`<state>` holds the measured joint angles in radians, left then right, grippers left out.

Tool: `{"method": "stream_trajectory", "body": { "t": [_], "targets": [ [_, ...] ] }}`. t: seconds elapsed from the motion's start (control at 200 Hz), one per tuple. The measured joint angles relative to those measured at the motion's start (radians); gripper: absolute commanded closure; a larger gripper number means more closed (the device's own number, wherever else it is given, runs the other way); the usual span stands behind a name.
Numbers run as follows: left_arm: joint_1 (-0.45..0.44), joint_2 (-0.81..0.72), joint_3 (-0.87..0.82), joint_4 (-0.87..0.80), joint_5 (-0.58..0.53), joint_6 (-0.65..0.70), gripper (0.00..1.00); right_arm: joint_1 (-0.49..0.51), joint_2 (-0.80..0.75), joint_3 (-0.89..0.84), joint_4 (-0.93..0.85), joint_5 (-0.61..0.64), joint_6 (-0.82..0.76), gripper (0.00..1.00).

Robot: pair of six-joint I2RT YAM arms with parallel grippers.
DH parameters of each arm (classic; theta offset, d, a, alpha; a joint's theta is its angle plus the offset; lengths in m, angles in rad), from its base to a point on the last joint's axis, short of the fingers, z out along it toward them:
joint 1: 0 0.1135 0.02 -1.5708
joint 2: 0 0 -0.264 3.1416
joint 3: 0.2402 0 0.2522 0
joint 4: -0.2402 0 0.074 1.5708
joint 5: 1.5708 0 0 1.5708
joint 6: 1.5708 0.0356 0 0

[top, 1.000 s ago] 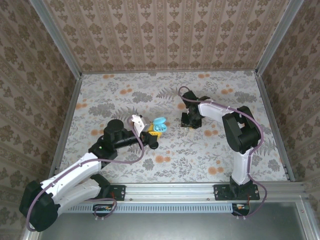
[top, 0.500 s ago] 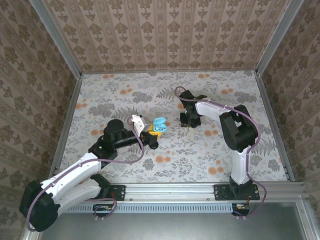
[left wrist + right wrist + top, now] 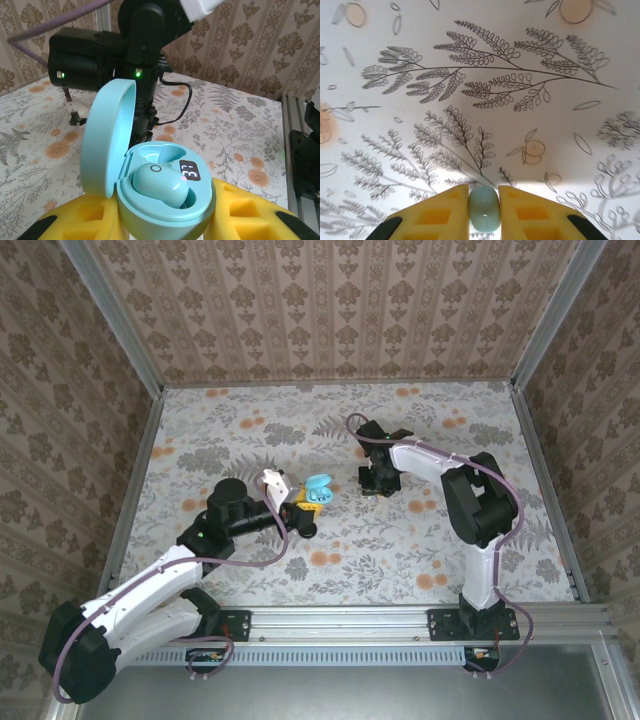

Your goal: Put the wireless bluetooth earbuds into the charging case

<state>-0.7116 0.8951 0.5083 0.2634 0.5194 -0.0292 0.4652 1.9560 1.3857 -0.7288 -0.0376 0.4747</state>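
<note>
While the left pincer [image 3: 302, 502] sits exactly where it was a second ago, clamped on the round turquoise plastic charging case [image 3: 150, 212], the right pincer [image 3: 377, 481] is what changed. Its wrist has nudged slightly left in the top view over the floral-patterned desk [image 3: 230, 430], and its yellow fingers [image 3: 442, 210] have drawn in.

Right wrist view now has them pressed on both sides of a small turquoise plastic earbud [image 3: 484, 210], no gap either side, low over the desk. Can't tell if the bud is off the surface yet. I read it as pick made, lift pending.

Case state: hinged lid [image 3: 105, 140] open. A second turquoise earbud [image 3: 160, 184] is already seated in the near well, the far well [image 3: 162, 151] looks empty, and the small lit display [image 3: 190, 171] is on. Case is well apart from the right pincer.

Meaning: this case looks half filled. Next needs a carry across to the open well, with the bud correctly oriented. Risk: the bud is tiny and smooth and could twist between the fingers.
</note>
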Motion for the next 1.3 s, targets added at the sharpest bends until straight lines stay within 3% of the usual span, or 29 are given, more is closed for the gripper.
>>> {"method": "stream_trajectory", "body": {
  "t": [0.38,0.955,1.3],
  "targets": [
    [0.000,0.009,0.000,-0.010,0.000,-0.002,0.95,0.043,-0.267,-0.014,-0.043,0.035,-0.031,0.84],
    [-0.008,0.083,0.045,-0.014,0.000,-0.050,0.95,0.176,-0.553,-0.027,-0.125,0.141,-0.057,0.88],
    [-0.030,0.143,0.071,-0.010,0.000,-0.063,0.95,0.267,-0.708,-0.017,-0.072,0.158,-0.098,0.89]
  ]
}}
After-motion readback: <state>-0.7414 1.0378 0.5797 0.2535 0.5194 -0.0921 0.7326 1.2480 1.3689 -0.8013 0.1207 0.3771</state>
